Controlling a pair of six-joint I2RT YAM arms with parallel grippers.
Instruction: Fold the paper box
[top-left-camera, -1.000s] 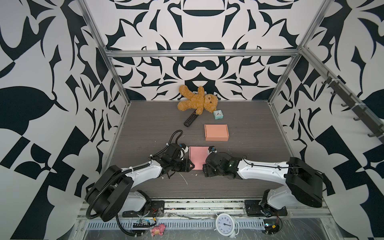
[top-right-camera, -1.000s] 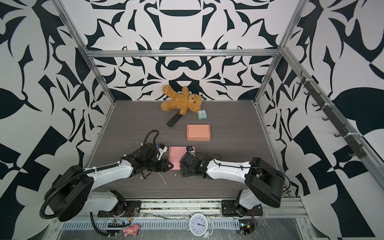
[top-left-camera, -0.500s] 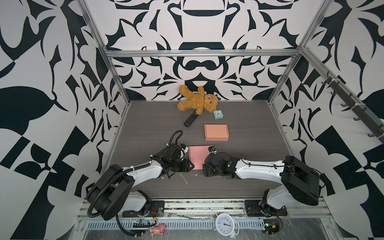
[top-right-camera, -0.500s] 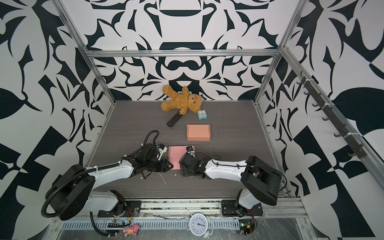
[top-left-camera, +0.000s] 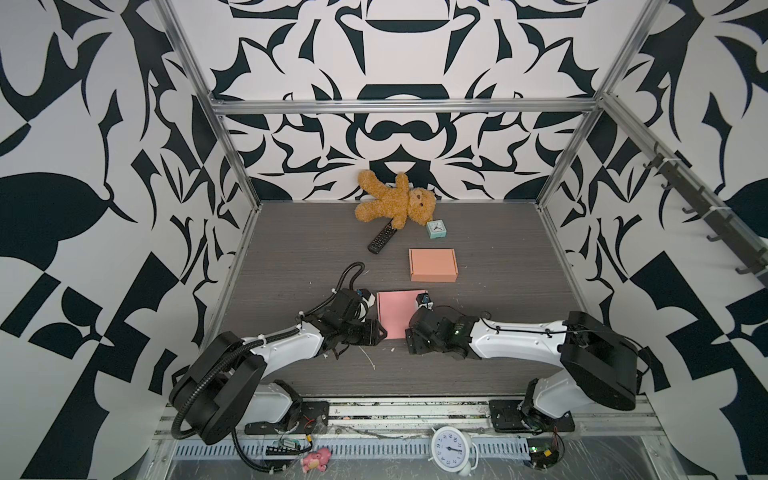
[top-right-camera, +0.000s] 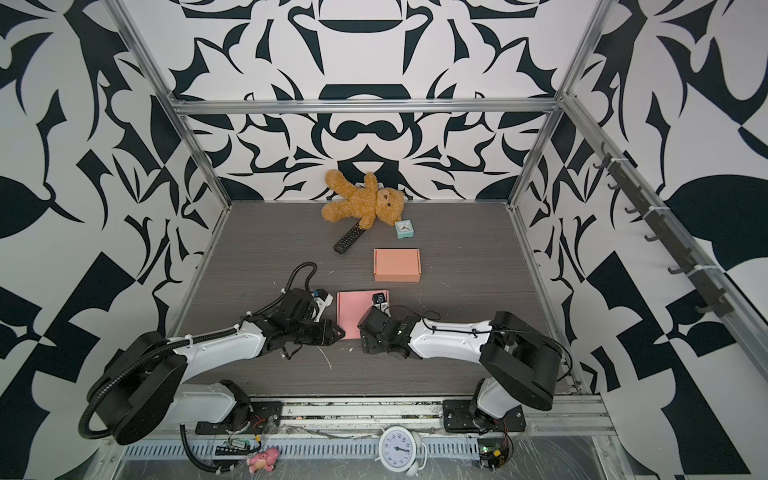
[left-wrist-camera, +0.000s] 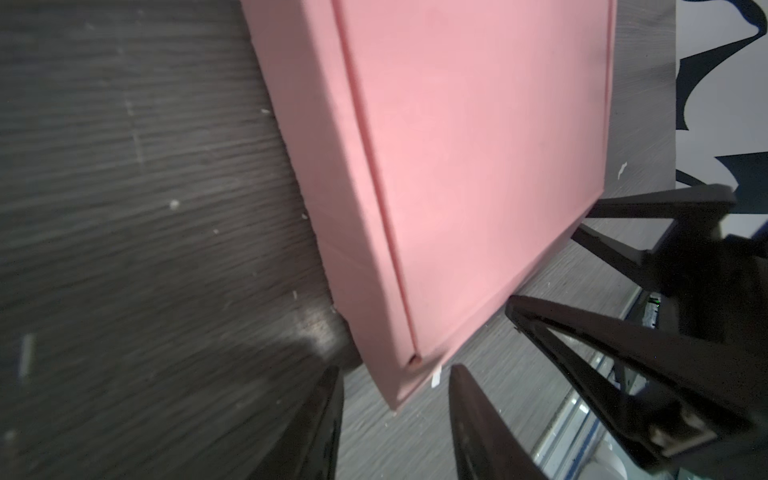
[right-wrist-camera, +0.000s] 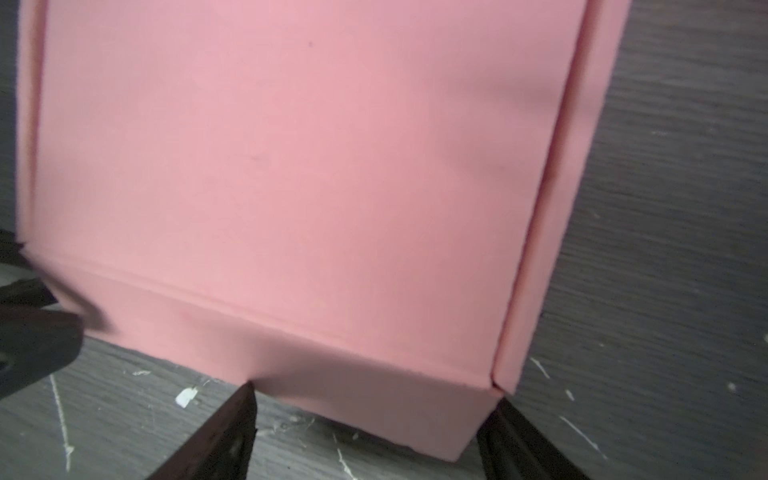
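Closing stage: the pink box (top-left-camera: 397, 313) lies shut on the surface (top-left-camera: 498, 291), with the left tool (left-wrist-camera: 395, 370) and right tool (right-wrist-camera: 374, 395) both standing jaws apart at its near corners; the next move is probably to press the seams flush.

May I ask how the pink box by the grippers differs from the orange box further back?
Colour: the pink box is pink, the orange box peach-orange. Place: the pink box lies near the front, with the left gripper and right gripper at its near edge; the orange box lies further back, clear of both arms. Both are closed and lie flat on the table.
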